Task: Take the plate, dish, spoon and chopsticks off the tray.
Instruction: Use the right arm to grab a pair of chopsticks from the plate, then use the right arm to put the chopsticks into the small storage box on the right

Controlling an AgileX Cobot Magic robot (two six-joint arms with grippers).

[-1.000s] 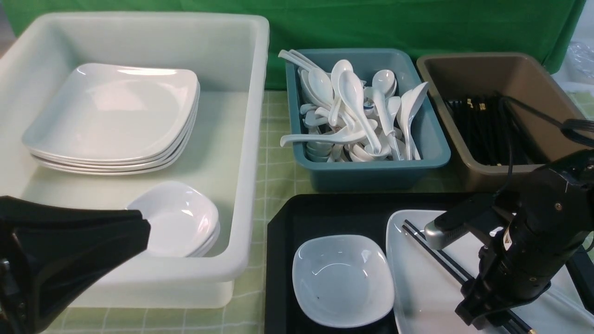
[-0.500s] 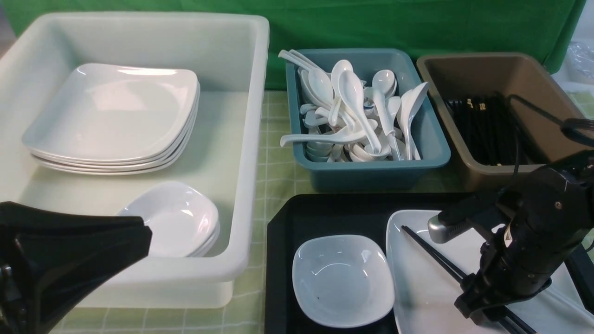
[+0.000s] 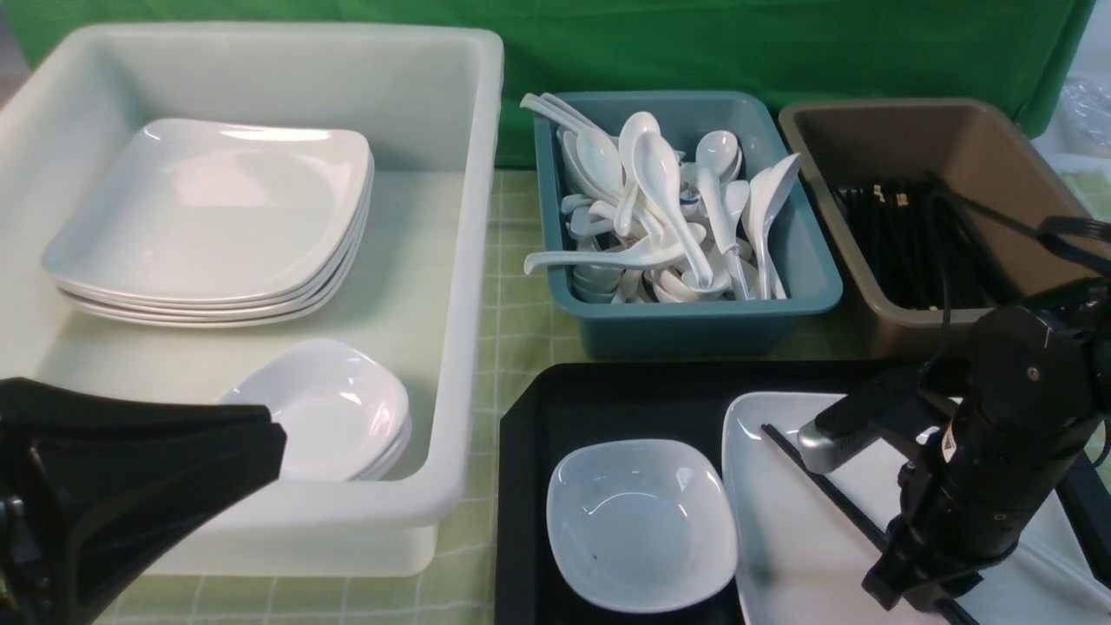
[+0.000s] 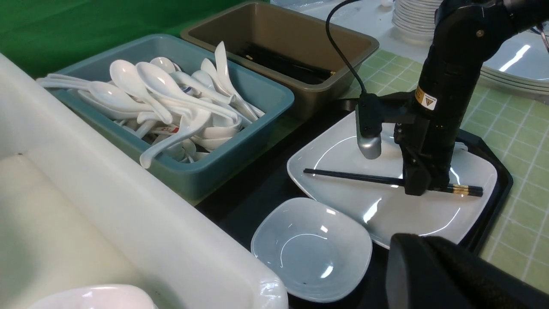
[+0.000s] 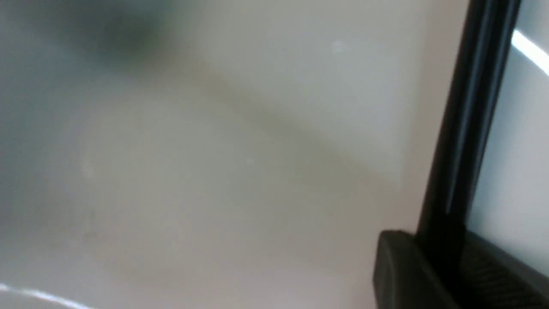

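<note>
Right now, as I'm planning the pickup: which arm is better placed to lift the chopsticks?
Right. The right gripper is down at the chopsticks lying on the plate; the left gripper is over by the white tub, away from the tray.

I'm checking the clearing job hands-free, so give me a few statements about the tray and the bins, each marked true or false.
1. The chopsticks lie on the plate. True.
2. The dish sits on the plate. False: it sits on the tray, beside the plate.
3. The right gripper is down at the chopsticks. True.
4. The teal bin holds chopsticks. False: it holds white spoons.
5. The white tub is empty. False: it holds stacked plates and small dishes.
</note>
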